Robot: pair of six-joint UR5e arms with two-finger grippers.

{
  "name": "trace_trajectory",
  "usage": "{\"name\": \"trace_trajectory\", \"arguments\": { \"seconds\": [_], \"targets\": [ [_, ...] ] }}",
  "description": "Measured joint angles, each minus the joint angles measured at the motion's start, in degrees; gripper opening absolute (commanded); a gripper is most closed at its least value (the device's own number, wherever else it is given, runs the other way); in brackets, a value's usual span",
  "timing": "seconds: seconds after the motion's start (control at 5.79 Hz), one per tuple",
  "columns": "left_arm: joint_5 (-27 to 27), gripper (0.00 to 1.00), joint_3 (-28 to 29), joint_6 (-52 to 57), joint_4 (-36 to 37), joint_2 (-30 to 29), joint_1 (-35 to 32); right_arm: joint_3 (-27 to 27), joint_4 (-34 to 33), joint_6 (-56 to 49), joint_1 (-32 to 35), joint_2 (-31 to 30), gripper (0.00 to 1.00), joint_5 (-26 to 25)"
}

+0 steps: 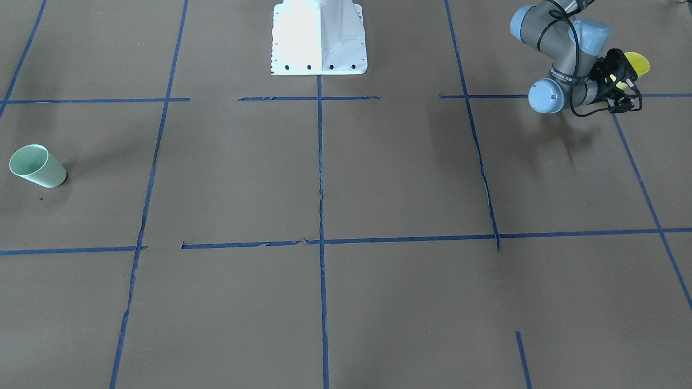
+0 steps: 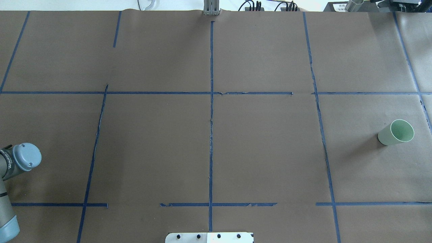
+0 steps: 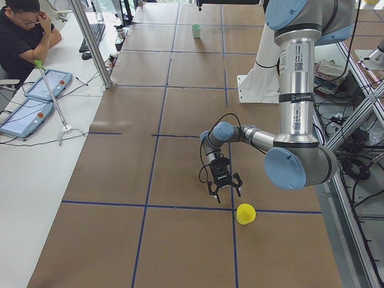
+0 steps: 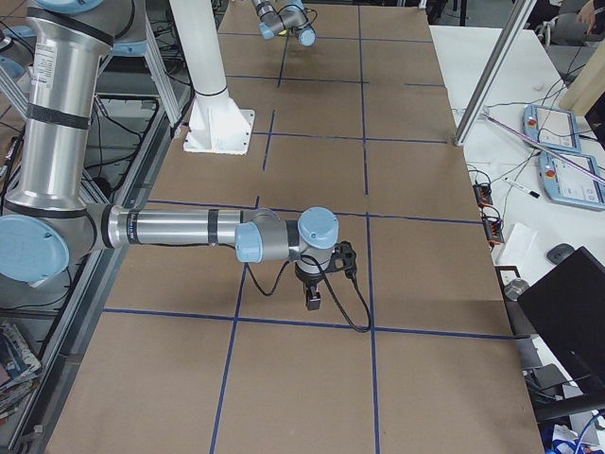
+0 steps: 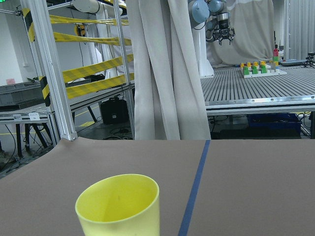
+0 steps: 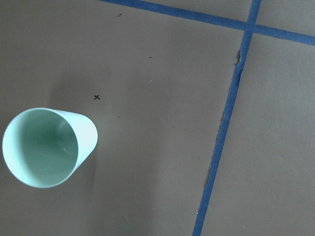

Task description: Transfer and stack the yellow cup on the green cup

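Note:
The yellow cup (image 3: pixel 245 213) stands upright on the brown table at the robot's left end. It also shows in the front-facing view (image 1: pixel 637 64) and low in the left wrist view (image 5: pixel 120 206). My left gripper (image 3: pixel 225 191) hangs just beside the cup, apart from it, with its fingers spread and empty; it also shows in the front-facing view (image 1: pixel 624 81). The green cup (image 2: pixel 396 132) stands upright at the table's right end and also shows in the front-facing view (image 1: pixel 38 166). The right wrist view looks down on the green cup (image 6: pixel 47 147). My right gripper (image 4: pixel 312 301) points down; it is open.
Blue tape lines (image 2: pixel 211 135) divide the brown paper table into cells. The white robot base (image 1: pixel 319 38) stands at the middle of the robot's side. An operator (image 3: pixel 24 30) sits at a side desk with tablets (image 3: pixel 36 96).

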Motion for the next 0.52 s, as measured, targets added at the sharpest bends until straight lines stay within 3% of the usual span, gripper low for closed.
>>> {"name": "trace_trajectory", "arguments": {
  "seconds": [0.52],
  "targets": [
    [-4.5,1.00,3.4,-1.6,-0.7,0.3,2.6,0.3,0.0,0.0,-0.4,-0.1,1.00,0.2]
  ]
}}
